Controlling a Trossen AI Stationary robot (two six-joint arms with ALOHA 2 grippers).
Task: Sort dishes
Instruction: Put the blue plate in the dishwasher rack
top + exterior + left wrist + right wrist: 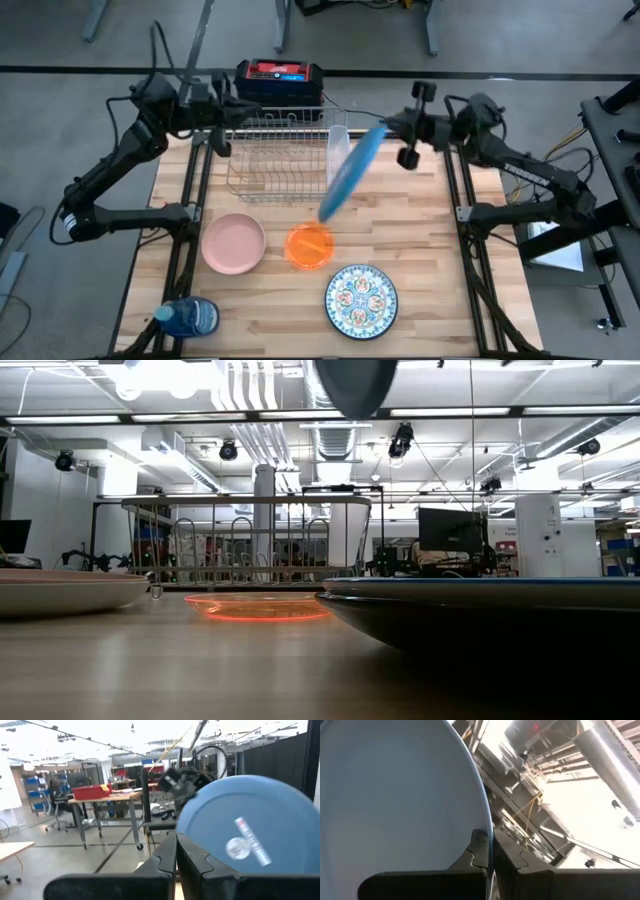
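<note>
A large plain blue plate (352, 172) hangs on edge above the right end of the wire dish rack (275, 155), with my right gripper (386, 128) shut on it. In the low view only its lower edge (355, 382) shows, at the top. My left gripper (228, 112) is shut and holds nothing, raised over the rack's far left corner. Its wrist view looks across at the plate's underside (250, 840). A pink dish (234, 243), a small orange bowl (309, 246) and a patterned teal-white plate (361, 299) rest flat on the table. My right gripper pinches the blue plate's rim (487, 845) between its two fingers, one finger on each face. The fingers come roughly level from the table's right side, at the plate's far end (378, 132). The plate is lifted clear, standing on edge and slanting down toward the table's near side.
A clear plastic container (338, 145) stands at the rack's right end, just under the plate. A blue water bottle (190, 317) lies at the near left corner. A red and black box (280, 78) sits behind the rack. Bare wood lies at the table's right.
</note>
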